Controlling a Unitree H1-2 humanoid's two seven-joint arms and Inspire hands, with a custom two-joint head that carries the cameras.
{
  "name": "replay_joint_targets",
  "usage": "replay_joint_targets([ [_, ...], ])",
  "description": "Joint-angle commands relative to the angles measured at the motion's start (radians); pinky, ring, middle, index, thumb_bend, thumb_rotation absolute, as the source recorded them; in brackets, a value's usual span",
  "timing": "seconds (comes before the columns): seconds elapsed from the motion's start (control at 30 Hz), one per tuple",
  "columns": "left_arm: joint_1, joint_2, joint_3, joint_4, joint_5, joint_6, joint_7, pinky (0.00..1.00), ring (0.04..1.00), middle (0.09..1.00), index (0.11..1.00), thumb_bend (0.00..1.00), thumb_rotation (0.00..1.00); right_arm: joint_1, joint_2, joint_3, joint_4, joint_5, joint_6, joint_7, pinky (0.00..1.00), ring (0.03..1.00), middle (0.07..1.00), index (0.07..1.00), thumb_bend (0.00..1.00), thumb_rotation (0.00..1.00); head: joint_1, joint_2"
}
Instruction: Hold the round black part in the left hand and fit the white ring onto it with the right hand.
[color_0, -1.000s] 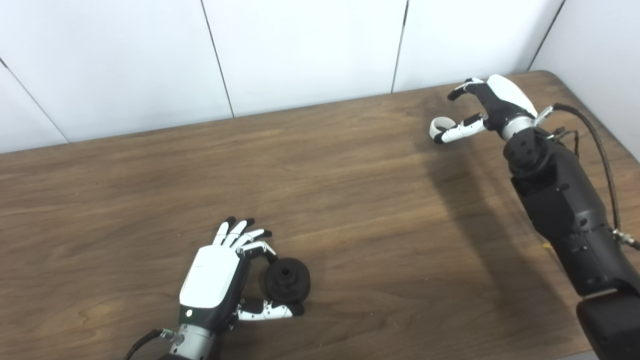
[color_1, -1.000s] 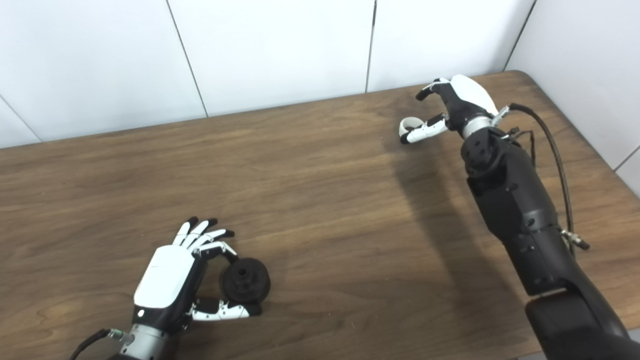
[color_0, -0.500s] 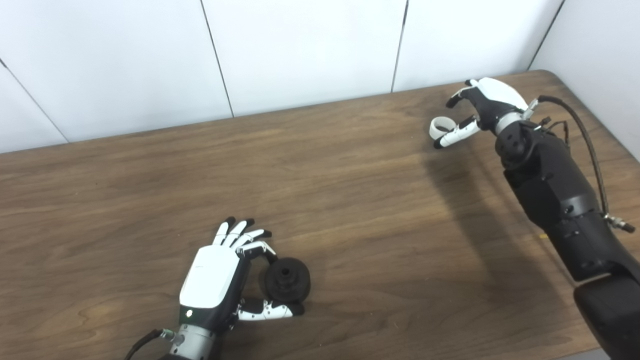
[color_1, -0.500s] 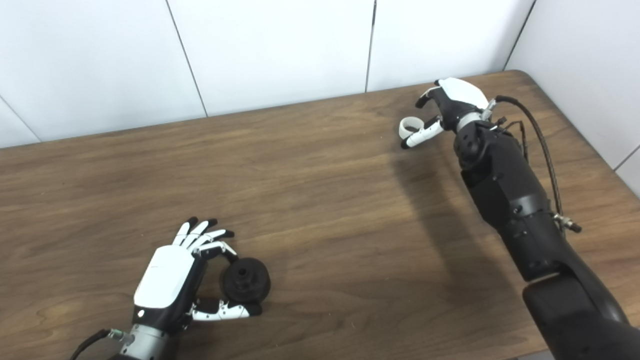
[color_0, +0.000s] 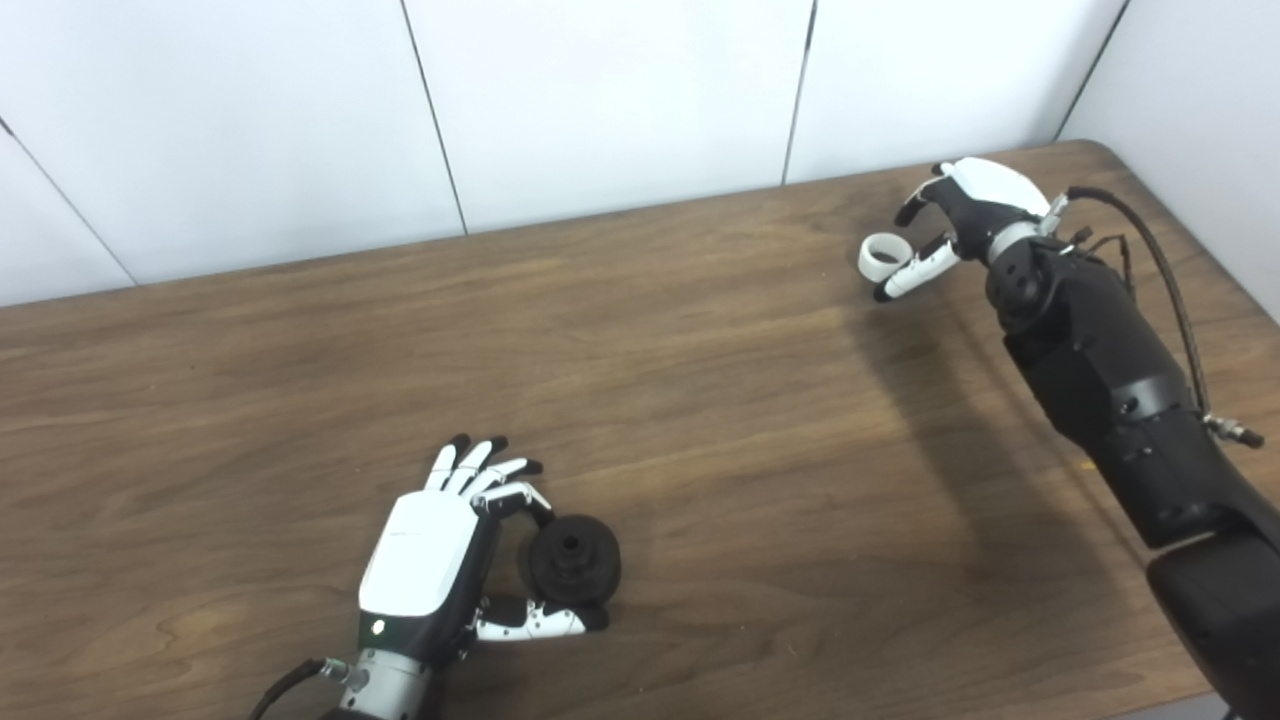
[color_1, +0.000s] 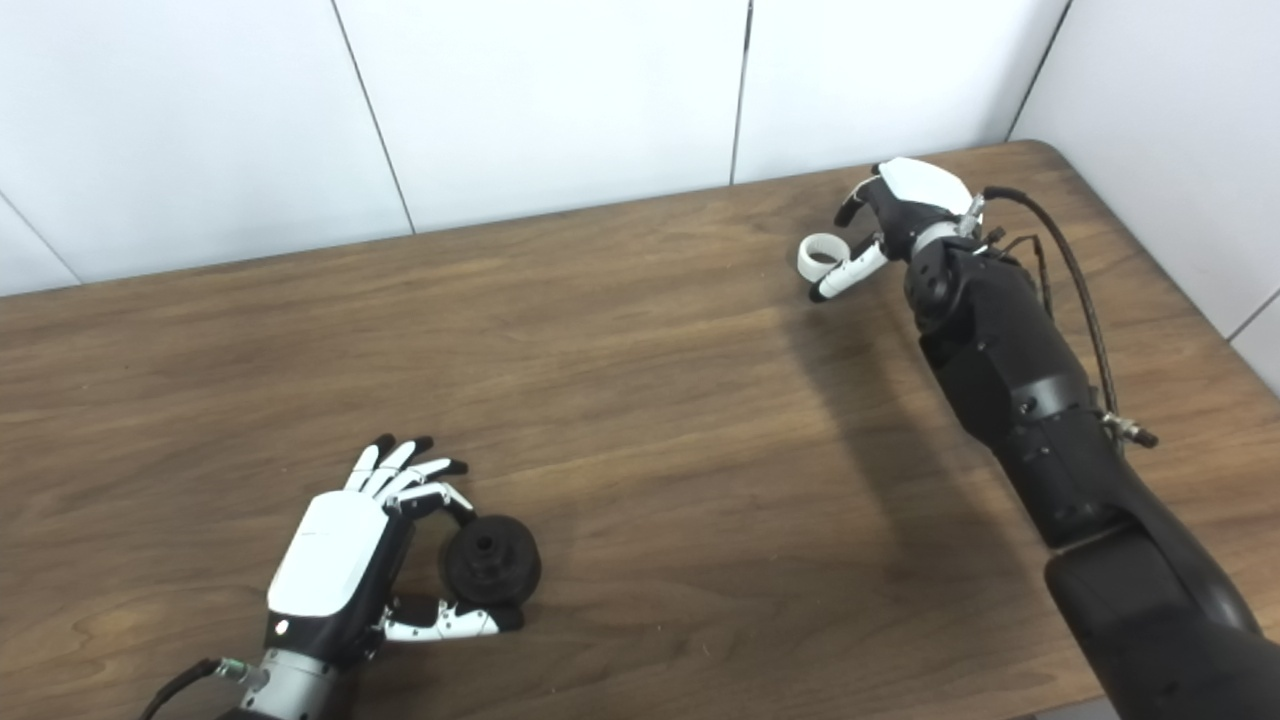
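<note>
Now your right hand (color_0: 962, 215), dropping lower beside the white ring (color_0: 878, 256) on the table (color_0: 700, 330), is staying open, while your left hand (color_0: 440, 545) is cupping the black part (color_0: 573, 561).

Place: a bare test room or robotics lab, not a home.
Walls: plain white panels (color_0: 610, 100) with thin dark seams, meeting at a corner on the right.
Table: a brown wood-grain table (color_0: 700, 400) with a rounded far corner, pushed against the panels.
Equipment: black robot arms with exposed cable (color_1: 1075, 290) running along the right one.
Furnishing: no decoration in sight.
</note>
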Motion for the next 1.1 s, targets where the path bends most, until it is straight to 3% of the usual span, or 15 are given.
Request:
replay_joint_targets([
  [0.0, 0.012, 0.008, -0.001, 0.013, 0.013, 0.019, -0.037, 1.00, 0.928, 0.806, 0.484, 0.52, 0.06, -0.066, -0.039, 0.000, -0.008, -0.004, -0.007, -0.028, 1.00, 1.000, 0.989, 0.689, 0.85, 0.26, 0.001, 0.001],
  [1.07, 0.018, 0.010, -0.004, 0.009, 0.019, 0.024, -0.046, 1.00, 0.934, 0.810, 0.484, 0.52, 0.06, -0.090, -0.029, 0.042, 0.035, 0.017, -0.006, -0.058, 1.00, 1.000, 0.957, 0.650, 0.82, 0.24, -0.002, 0.000],
])
